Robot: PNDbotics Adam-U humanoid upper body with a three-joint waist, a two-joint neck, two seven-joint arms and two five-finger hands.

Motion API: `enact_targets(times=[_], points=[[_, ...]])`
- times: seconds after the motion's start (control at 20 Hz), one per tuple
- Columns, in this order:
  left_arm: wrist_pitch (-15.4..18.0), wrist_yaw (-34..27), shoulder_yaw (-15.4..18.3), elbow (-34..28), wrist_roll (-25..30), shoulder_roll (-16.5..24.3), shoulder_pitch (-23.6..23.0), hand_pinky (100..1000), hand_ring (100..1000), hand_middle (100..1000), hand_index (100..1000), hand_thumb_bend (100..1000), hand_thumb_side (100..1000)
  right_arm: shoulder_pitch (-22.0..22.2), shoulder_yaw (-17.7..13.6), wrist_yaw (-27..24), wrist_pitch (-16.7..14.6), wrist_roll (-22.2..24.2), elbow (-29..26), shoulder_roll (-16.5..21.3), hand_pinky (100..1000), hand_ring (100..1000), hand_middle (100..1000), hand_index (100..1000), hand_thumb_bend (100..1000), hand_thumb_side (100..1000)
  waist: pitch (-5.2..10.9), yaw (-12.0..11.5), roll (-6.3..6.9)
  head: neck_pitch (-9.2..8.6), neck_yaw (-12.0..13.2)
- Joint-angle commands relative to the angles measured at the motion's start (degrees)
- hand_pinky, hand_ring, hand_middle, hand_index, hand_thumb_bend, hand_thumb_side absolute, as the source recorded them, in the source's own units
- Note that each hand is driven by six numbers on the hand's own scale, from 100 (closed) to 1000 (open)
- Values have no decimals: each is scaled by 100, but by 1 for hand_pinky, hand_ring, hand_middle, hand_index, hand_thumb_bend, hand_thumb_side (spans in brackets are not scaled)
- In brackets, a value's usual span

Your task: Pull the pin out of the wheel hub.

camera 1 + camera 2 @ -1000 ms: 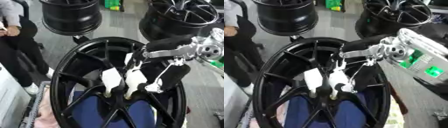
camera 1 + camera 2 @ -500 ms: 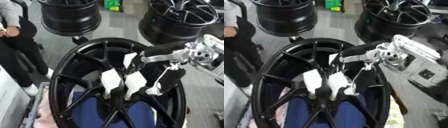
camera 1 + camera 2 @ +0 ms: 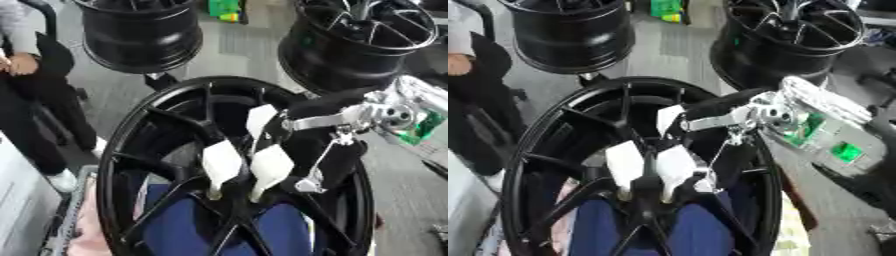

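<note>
Two spare black wheel rims on grey floor beyond: one upper left, one upper right. Green item between them at the far edge. Blue cloth below.

Floor: grey, looks like carpet w/ faint seams, evenly lit, no hard shadows. Landmark: green-and-yellow item at far edge of floor, type unclear. Left of it, black wheel rim standing on floor, barrel side toward camera. Right of it, second black rim, spoke face up, tilted. Well to left and nearer than landmark, person in dark trousers, white shoe on floor. Pale panel at lower left edge; nature unclear.
</note>
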State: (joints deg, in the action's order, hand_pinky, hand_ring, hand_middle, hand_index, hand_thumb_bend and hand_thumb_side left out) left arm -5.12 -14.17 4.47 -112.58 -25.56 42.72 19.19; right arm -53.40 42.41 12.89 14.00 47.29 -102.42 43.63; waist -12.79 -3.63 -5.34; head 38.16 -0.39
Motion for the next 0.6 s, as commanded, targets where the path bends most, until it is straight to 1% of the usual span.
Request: enact_targets(times=[0.05,0.1,0.15,0.25,0.4,0.55,0.6], points=[[-15,5,58,-80,-18,85,61,749,818,685,821,285,653,-81,-85,-31,60,-149,16,54,839,800,734,811,232,283,77,-1,50,-47,-20],[-19,6,58,-79,-20,83,61,749,819,685,821,284,654,-83,-88,-78,107,-220,-3,52,833,793,714,793,216,320,77,1,51,-44,-19],[-24,8,58,-75,-22,83,61,750,820,686,821,285,654,-84,-93,-138,167,-299,-28,51,828,785,694,774,206,324,78,3,51,-45,-15],[-33,9,67,-60,-34,76,62,750,820,687,821,284,654,-88,-107,-280,303,-458,-86,49,817,766,644,730,153,315,82,6,49,-44,-10],[-45,11,65,-43,-35,70,53,751,821,688,821,284,655,-92,-96,-487,496,-635,-168,59,806,746,615,704,125,325,86,7,46,-40,-5],[-56,23,83,-37,-39,78,41,752,822,689,821,285,654,-94,-102,-645,626,-698,-243,83,799,738,599,688,118,284,92,8,42,-41,5],[-57,23,89,-39,-44,78,40,752,821,689,821,285,654,-95,-109,-679,651,-706,-271,92,793,721,570,660,100,243,94,8,41,-41,9]])
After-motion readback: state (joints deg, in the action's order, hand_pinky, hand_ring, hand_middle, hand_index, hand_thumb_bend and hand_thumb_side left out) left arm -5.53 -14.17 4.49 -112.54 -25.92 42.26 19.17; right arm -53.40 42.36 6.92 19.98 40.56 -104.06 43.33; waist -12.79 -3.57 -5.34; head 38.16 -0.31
